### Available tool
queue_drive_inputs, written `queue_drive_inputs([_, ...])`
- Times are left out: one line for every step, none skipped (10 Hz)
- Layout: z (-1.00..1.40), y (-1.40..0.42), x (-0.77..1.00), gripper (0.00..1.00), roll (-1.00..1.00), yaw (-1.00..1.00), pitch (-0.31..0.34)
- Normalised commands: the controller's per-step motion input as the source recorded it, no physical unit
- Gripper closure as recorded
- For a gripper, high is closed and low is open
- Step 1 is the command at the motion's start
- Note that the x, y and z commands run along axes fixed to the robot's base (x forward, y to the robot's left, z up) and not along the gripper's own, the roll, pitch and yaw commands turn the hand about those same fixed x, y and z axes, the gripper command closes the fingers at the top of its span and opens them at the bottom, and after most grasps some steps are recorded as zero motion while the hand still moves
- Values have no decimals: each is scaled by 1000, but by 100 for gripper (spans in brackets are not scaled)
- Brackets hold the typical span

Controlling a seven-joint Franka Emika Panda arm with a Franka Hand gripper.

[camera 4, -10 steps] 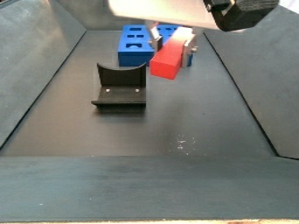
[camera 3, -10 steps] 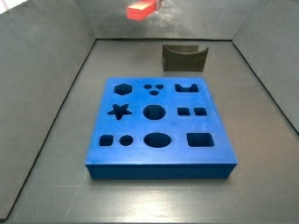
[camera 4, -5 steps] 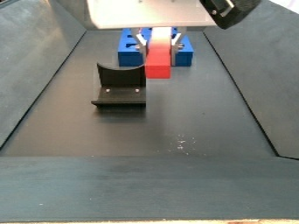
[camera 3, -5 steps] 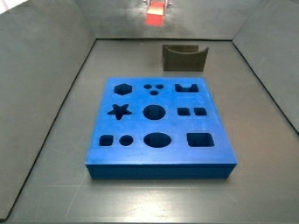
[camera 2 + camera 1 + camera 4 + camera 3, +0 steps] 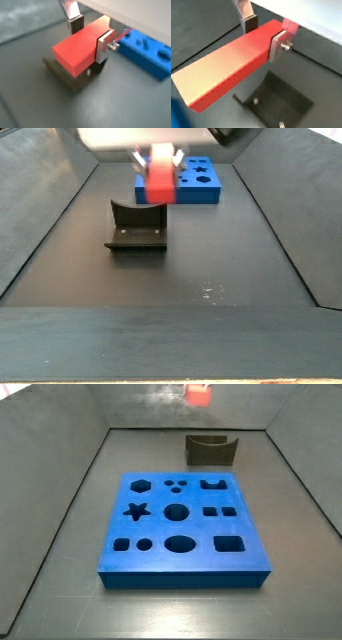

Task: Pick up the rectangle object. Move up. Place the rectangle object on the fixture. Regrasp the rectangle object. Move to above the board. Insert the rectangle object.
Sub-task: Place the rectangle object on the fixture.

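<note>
No legible text or markings anywhere.

Side view behind board (image 5: 183,530): high, looks down length of bin, board near, fixture (image 5: 210,450) beyond it at far end. Opposite side view: lower, fixture (image 5: 136,226) nearer than board (image 5: 195,181). Both side views share board, fixture, rectangle object (image 5: 198,394).

Both wrist views: very close, look down past gripper (image 5: 264,33) along rectangle object (image 5: 228,70); fixture (image 5: 65,76) under it, board (image 5: 147,48) beyond.
</note>
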Motion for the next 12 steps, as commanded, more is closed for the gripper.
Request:
queue_drive_inputs([368, -133, 654, 100, -1000, 54, -85])
queue_drive_inputs([118, -46, 472, 100, -1000, 54, -44])
queue_drive_inputs([55, -18, 409, 100, -1000, 51, -20])
queue_drive_inputs([39, 20, 313, 100, -877, 37, 52])
queue_drive_inputs([29, 33, 251, 100, -709, 20, 93])
queue_drive_inputs([3, 46, 179, 100, -487, -10, 121])
queue_drive_inputs([-2, 47, 126, 100, -329, -29, 132])
queue_drive_inputs([6, 34, 70, 100, -211, -51, 111])
queue_drive_inputs([-1000, 75, 118, 100, -1000, -54, -11])
queue_drive_inputs([-1000, 84, 123, 100, -1000, -66, -20])
queue_drive_inputs([-1000, 87, 130, 100, -1000, -68, -2])
queue_drive_inputs([-1000, 87, 139, 100, -1000, -68, 24])
